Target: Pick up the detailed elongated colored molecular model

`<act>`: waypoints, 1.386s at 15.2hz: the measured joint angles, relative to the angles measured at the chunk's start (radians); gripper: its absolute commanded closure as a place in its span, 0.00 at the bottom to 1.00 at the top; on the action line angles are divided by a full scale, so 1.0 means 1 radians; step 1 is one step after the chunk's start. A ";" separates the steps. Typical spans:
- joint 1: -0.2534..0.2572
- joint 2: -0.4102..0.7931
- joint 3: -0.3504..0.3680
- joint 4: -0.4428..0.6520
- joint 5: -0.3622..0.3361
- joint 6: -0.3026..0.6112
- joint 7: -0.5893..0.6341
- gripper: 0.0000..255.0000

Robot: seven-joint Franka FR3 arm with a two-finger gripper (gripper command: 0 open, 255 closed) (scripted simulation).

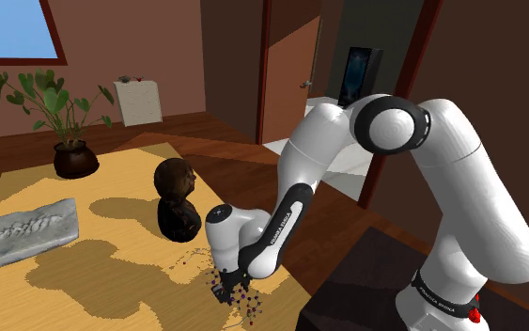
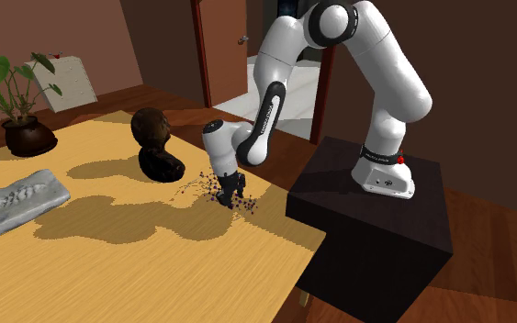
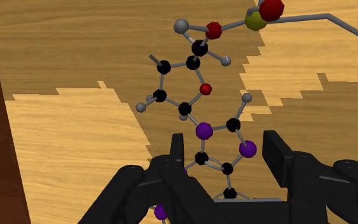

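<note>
The molecular model [image 3: 203, 132] is a long chain of black, purple, red and grey balls on thin grey rods. It lies flat on the wooden table [image 3: 63, 140]. My gripper [image 3: 225, 153] is down over its purple-and-black ring end, fingers apart on either side of that ring, with small gaps showing. The rest of the chain stretches away from the fingers to a yellow and a red ball. In the shoulder view the gripper [image 1: 225, 287] stands at the table's near edge, with the model [image 1: 245, 301] a scatter of small dots beneath it. The second exterior view has the gripper [image 2: 229, 194] above the model [image 2: 244, 207].
A dark bust sculpture [image 1: 176, 197] stands a little beyond the gripper. Farther off are a grey stone slab [image 1: 25, 230] and a potted plant [image 1: 70, 155]. The table's edge [image 2: 311, 243] runs close by the model, next to the dark stand [image 2: 376, 220].
</note>
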State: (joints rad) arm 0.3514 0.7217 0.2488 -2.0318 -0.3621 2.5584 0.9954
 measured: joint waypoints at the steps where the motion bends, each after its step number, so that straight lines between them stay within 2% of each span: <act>1: 0.000 0.001 0.000 0.001 0.000 0.001 0.000 1.00; 10: -0.001 -0.003 0.001 0.000 0.001 -0.002 -0.001 1.00; 21: -0.039 -0.136 0.048 -0.054 0.047 -0.081 -0.033 1.00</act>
State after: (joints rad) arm 0.3125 0.5861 0.2968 -2.0854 -0.3150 2.4775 0.9620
